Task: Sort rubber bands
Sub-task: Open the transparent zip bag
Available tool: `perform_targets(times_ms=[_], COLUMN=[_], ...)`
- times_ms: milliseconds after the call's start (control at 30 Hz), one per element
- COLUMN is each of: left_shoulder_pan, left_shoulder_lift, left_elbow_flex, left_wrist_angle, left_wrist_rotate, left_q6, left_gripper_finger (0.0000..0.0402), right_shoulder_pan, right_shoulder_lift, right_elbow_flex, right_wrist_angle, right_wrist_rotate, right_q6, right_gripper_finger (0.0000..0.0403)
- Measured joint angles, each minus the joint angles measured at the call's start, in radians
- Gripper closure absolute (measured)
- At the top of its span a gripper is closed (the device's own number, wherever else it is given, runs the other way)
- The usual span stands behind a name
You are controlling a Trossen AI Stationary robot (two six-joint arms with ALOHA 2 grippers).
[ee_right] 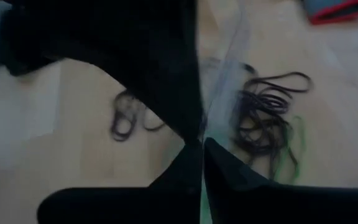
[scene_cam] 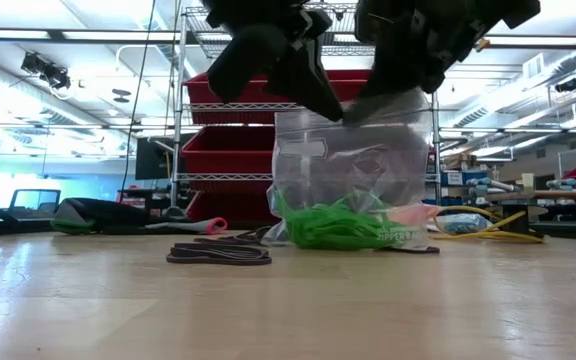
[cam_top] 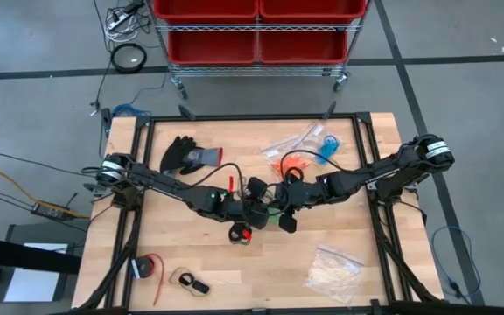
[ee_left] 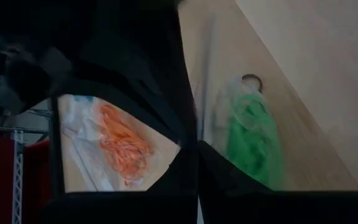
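Grippers meet mid-table: left gripper and right gripper each pinch the clear bag's top edge, holding it upright (green rubber bands inside), likely for filling.

2 dark jointed arms w/ silver-banded shoulder joints, black wedge fingers, red accents nr wrists

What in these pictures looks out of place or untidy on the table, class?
A loose clump of black rubber bands lies on the bare table, beside the clear bag of green rubber bands rather than in a bag. Both grippers pinch that bag's top edge, holding it upright.
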Motion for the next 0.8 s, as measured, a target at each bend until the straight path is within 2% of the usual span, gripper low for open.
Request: perform_targets(times_ms=[167,267,667,800], left_shoulder_pan=[-0.005,-0.005,-0.017,-0.018], left_shoulder_lift=[-0.006,-0.005,-0.004,-0.004], left_elbow_flex=[0.006,0.005,0.004,0.004], left_wrist_angle=[0.02,0.01,-0.046,-0.073], left_wrist_rotate=[0.007,0.045,0.051,0.064], left_q6=[0.0,-0.006,-0.045,-0.05], left_gripper_finger=[0.0401,0.0401,0.0401,0.0401], right_shoulder_pan=[-0.003,-0.001,-0.01,-0.014], right_shoulder_lift=[0.004,0.003,0.002,-0.028], right_elbow_flex=[-0.003,-0.003,-0.003,-0.002], right_wrist_angle=[-0.035,-0.069,-0.049,-0.072], right_wrist_rotate=[0.079,0.127,0.15,0.207], right_q6=[-0.004,-0.015,-0.015,-0.014], right_gripper_finger=[0.0402,0.0403,0.0403,0.0403])
